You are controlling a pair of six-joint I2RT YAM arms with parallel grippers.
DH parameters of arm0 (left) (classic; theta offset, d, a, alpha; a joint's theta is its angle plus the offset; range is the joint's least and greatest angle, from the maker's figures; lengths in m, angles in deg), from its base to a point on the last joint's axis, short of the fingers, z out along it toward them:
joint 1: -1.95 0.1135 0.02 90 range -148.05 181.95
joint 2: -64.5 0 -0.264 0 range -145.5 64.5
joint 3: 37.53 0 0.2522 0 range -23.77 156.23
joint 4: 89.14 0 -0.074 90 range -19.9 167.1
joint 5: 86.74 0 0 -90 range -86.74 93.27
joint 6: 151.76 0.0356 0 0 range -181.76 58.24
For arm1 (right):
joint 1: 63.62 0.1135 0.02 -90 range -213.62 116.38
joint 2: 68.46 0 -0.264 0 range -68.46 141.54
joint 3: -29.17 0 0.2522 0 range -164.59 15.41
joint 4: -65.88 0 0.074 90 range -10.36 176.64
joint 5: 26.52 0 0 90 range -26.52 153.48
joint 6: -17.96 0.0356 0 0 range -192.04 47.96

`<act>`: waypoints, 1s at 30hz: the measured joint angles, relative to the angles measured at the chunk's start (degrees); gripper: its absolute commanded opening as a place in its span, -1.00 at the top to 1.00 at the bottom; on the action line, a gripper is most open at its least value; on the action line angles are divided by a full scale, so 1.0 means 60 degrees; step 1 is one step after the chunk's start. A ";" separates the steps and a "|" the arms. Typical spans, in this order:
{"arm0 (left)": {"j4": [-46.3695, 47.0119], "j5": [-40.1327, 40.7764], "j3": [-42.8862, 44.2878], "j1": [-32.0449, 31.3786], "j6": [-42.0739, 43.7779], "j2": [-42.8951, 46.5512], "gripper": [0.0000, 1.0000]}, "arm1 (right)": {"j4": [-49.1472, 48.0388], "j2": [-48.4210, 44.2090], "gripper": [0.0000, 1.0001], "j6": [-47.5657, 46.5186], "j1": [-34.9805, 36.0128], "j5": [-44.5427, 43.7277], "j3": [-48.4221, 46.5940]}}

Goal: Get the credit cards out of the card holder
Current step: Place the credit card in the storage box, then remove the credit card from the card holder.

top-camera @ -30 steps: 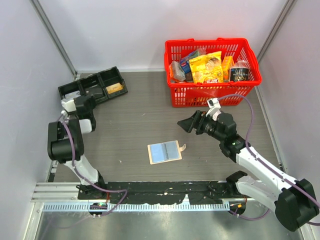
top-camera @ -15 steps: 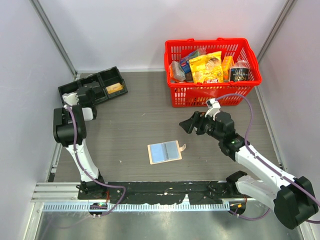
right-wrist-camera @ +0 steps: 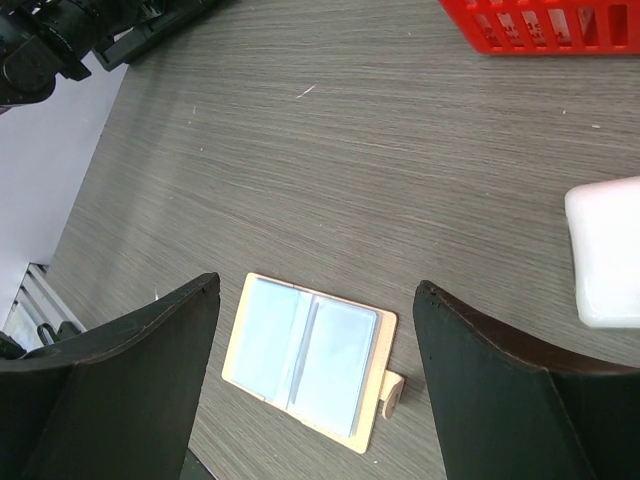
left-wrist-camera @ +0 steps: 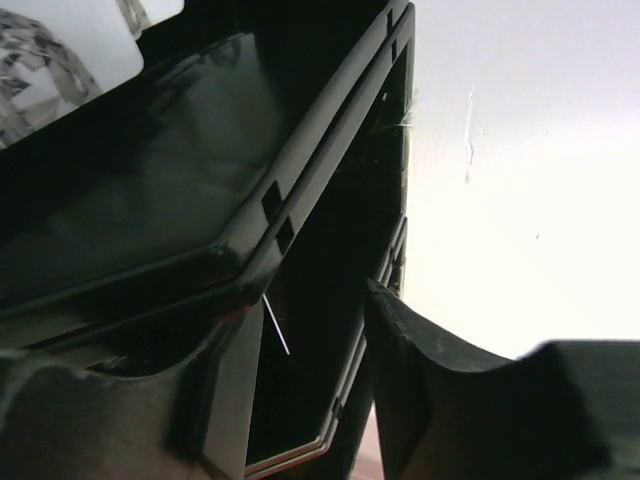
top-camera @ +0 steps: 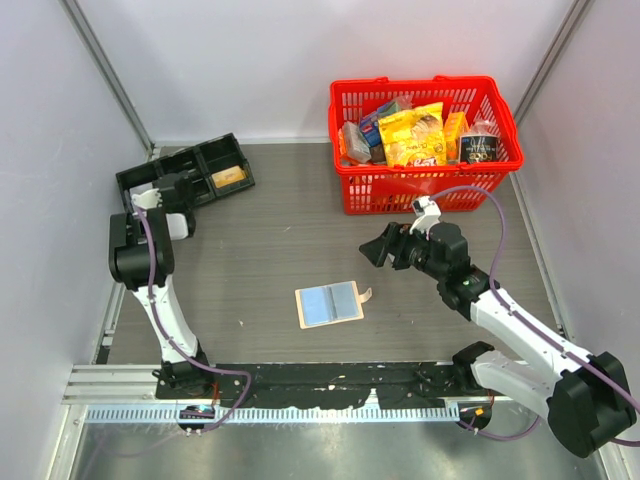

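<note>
The card holder (top-camera: 329, 303) lies open and flat on the table, a tan rectangle with two pale blue panels and a small tan tab on its right. It also shows in the right wrist view (right-wrist-camera: 308, 356). My right gripper (top-camera: 375, 250) hovers above and to the right of it, open and empty; in its own view (right-wrist-camera: 316, 288) the holder lies between and below the two fingers. My left gripper (top-camera: 175, 186) is at the black three-compartment tray (top-camera: 185, 170), far left. In the left wrist view (left-wrist-camera: 300, 330) its fingers stand apart over a dark compartment, holding nothing that I can see.
A red basket (top-camera: 425, 140) full of packaged goods stands at the back right. The tray's right compartment holds a flat yellow-orange item (top-camera: 228, 177). The tray (right-wrist-camera: 160, 30) and basket (right-wrist-camera: 540, 25) sit at the top of the right wrist view.
My left arm has moved down a little at the black tray, staying there. My right gripper has hardly moved, staying open above the holder.
</note>
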 measured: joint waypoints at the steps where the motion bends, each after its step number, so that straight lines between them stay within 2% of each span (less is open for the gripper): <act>1: -0.0007 -0.0040 -0.0022 -0.0004 -0.0044 0.0015 -0.11 | 0.0047 0.0000 -0.64 -0.0004 0.0000 -0.0004 -0.0007; 7: -0.0211 -0.0255 -0.0736 -0.0004 -0.0193 0.0838 -0.52 | 0.0397 -0.0073 -0.64 -0.0029 -0.0004 0.0004 -0.0109; 15: -0.1020 -0.0914 -0.1566 -0.0525 0.0342 0.3191 -0.59 | 0.1406 -0.0131 -0.64 -0.0120 0.0000 0.0084 -0.0586; 21: -0.2186 -0.1810 -0.2280 -0.1982 0.1730 0.6043 -0.59 | 0.2044 0.0222 -0.57 -0.0091 0.0000 0.0368 -0.0841; 26: -0.4360 -0.2532 -0.2579 -0.3748 0.3861 0.7970 -0.64 | 0.2630 0.0452 -0.56 -0.0022 0.0051 0.0546 -0.0882; 30: -0.6273 -0.2834 -0.3115 -0.4612 0.5282 0.9490 -0.61 | 0.2987 0.0506 -0.52 -0.0011 0.0124 0.0634 -0.0885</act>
